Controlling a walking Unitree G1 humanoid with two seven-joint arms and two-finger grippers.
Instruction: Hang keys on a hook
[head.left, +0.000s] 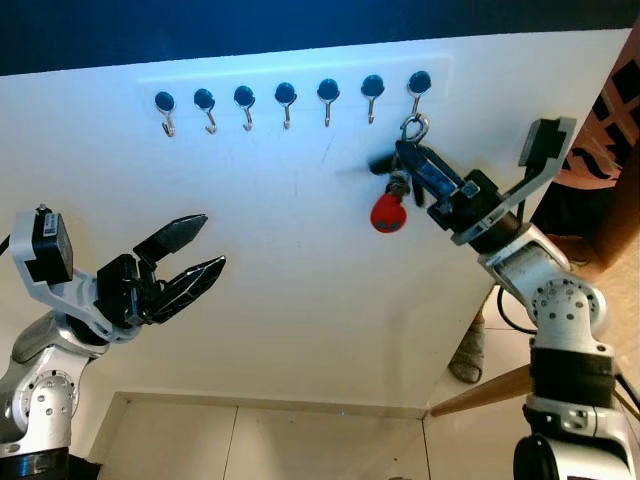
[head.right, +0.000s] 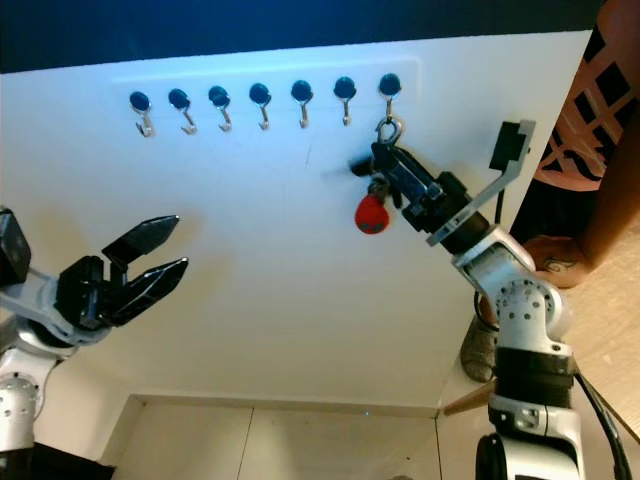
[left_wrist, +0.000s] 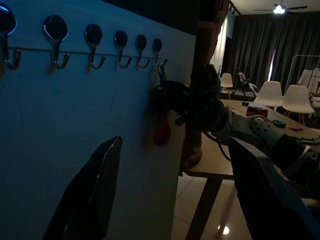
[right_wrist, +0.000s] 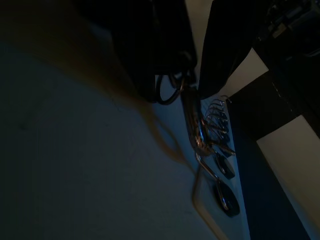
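Note:
A row of several blue-capped metal hooks (head.left: 286, 103) runs along the top of a white board (head.left: 300, 300). My right gripper (head.left: 412, 160) is raised to the rightmost hook (head.left: 417, 90) and is shut on the keys (head.left: 400, 185). Their silver ring (head.left: 414, 127) sits right under that hook, touching or nearly touching it. A red fob (head.left: 388, 212) dangles below the fingers. In the right wrist view the ring (right_wrist: 170, 92) shows between the dark fingers, with the hooks (right_wrist: 220, 165) beyond. My left gripper (head.left: 200, 250) hangs open in front of the board's lower left, holding nothing.
The board's right edge (head.left: 560, 200) stands beside a wooden lattice piece (head.left: 610, 120). Tiled floor (head.left: 260, 440) lies below, with a person's foot (head.left: 468, 355) at the board's lower right. White chairs (left_wrist: 280, 95) and a table stand in the room behind.

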